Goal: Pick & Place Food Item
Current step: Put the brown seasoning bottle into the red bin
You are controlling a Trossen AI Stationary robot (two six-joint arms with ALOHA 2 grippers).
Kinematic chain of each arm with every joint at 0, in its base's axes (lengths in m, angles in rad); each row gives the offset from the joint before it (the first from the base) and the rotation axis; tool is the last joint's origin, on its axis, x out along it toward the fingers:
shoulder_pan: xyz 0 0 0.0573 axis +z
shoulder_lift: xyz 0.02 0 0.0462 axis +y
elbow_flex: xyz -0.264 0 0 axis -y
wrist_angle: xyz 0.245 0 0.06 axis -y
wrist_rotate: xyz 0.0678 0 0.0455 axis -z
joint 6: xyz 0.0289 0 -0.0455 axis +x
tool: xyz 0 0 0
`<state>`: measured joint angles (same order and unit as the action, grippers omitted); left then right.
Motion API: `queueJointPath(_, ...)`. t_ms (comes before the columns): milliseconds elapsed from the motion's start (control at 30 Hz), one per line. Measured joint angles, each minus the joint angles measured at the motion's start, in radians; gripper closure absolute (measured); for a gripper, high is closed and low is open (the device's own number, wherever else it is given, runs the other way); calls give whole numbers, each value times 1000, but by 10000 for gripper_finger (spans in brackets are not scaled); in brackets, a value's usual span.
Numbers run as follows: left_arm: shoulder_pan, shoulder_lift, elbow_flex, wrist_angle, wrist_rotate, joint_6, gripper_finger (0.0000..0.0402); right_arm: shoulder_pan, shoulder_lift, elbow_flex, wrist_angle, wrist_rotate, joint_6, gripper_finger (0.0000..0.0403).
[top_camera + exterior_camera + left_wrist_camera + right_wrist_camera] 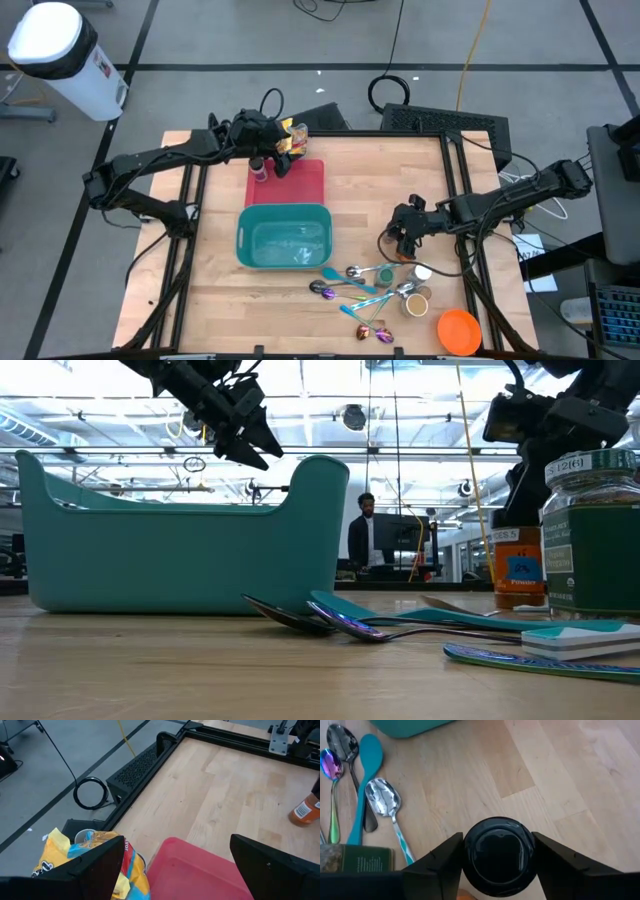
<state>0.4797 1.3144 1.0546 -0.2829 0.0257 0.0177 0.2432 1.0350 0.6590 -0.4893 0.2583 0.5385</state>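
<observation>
Teal bin (pixel 284 240) is empty: my right gripper (pixel 499 865) straddles the black-capped bottle (pixel 500 856), grasp unconfirmed; my left gripper (pixel 175 865) hangs spread, holding nothing, over the red tray (pixel 310 180).

An open-plan lab: taped floor (pixel 200 40), ceiling trusses (pixel 420 410), a person (pixel 366 535) at monitors.

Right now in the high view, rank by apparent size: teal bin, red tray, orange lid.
1. teal bin, largest
2. red tray, close behind; the left gripper covers part of it, so unsure
3. orange lid, clearly smallest
</observation>
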Motion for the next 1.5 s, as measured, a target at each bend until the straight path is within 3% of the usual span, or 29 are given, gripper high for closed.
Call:
queueJointPath(200,-2,0,0,0,1,0,36,-49,-16,39,7,2,-20,206)
queueJointPath(533,-71,43,-1,63,12,4,36,-138,-44,84,112,2,-223,208)
queueJointPath(900,-154,235,-1,436,252,41,36,-245,-44,84,345,-1,-458,206)
queueJointPath(1033,-198,308,-1,545,293,108,36,-280,-44,84,422,-4,-524,206)
queueJointPath(1267,-242,401,-1,670,280,170,36,-328,-26,85,605,-110,-598,206)
queueJointPath(1500,-236,404,-1,678,278,164,36,-348,44,84,723,-188,-633,206)
